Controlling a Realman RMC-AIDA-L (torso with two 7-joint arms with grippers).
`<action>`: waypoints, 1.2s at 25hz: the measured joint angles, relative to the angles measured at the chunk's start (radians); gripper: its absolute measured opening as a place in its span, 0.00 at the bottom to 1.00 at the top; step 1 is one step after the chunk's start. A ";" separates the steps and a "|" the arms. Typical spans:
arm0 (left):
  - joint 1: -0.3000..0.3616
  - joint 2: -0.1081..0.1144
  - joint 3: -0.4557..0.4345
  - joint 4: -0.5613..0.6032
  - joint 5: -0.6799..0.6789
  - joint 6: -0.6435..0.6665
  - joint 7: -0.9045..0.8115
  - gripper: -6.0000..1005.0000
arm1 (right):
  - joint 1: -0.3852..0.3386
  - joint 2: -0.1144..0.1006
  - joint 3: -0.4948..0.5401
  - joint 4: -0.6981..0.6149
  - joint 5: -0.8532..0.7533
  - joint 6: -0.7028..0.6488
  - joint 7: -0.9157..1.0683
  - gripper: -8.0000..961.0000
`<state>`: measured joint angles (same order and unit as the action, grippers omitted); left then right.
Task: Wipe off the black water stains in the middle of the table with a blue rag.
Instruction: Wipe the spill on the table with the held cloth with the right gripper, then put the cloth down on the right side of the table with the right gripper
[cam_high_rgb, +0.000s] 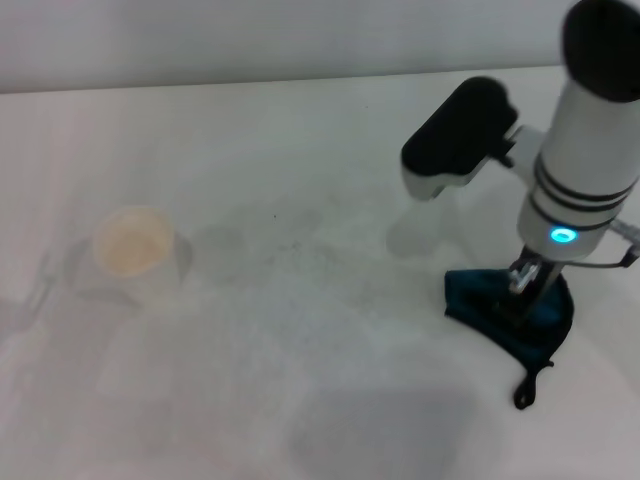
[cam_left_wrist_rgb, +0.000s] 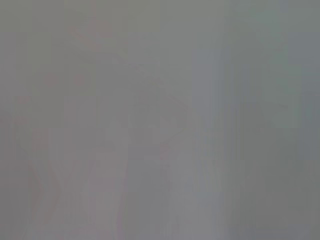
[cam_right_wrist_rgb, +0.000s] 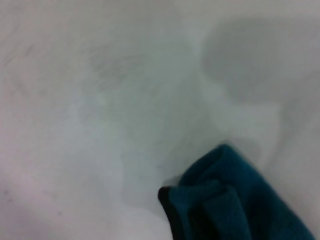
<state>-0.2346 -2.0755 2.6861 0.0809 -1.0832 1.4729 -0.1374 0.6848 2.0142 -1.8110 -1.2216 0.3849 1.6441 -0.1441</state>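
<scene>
1. The right gripper (cam_high_rgb: 522, 285) stands at the right side of the table (cam_high_rgb: 300, 180), pointing down into the blue rag (cam_high_rgb: 510, 310), below a white forearm with black bands and a lit blue-green ring.
2. Whether the right pincer is spread or pressed together on the cloth I cannot tell: the metal fingertips meet the rag's top, but how they stand can't be made out.
3. The blue rag lies crumpled on the table's right part, near the front, with its black trimmed edge and small black loop (cam_high_rgb: 528, 385) trailing toward the front edge.
4. In the right wrist view the rag (cam_right_wrist_rgb: 235, 205) fills one corner, folded over itself with a black hem showing, and bare white table (cam_right_wrist_rgb: 100, 100) with faint grey smudges takes up everything else.
5. In the middle of the table only faint greyish marks (cam_high_rgb: 295, 235) show (no distinct round dark blots can be made out), well apart from the rag.
6. A pale paper cup (cam_high_rgb: 135, 250) stands on the left part of the table, far from the rag and from the right arm.
7. The left gripper appears in no view; the left wrist view shows only a uniform grey blur, so nothing can be told of it.
</scene>
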 joint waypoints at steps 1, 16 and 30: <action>0.000 0.000 0.000 -0.001 0.000 0.000 0.000 0.88 | -0.009 0.000 0.015 -0.018 -0.011 0.002 -0.003 0.07; -0.002 0.000 0.000 -0.005 -0.001 0.000 0.000 0.88 | -0.044 -0.003 0.116 -0.012 -0.024 0.004 -0.041 0.07; -0.003 0.000 0.000 -0.001 -0.001 0.000 0.005 0.88 | -0.046 0.006 0.084 -0.010 -0.046 -0.027 -0.048 0.14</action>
<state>-0.2377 -2.0755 2.6860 0.0802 -1.0846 1.4725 -0.1327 0.6383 2.0202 -1.7267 -1.2318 0.3389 1.6171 -0.1923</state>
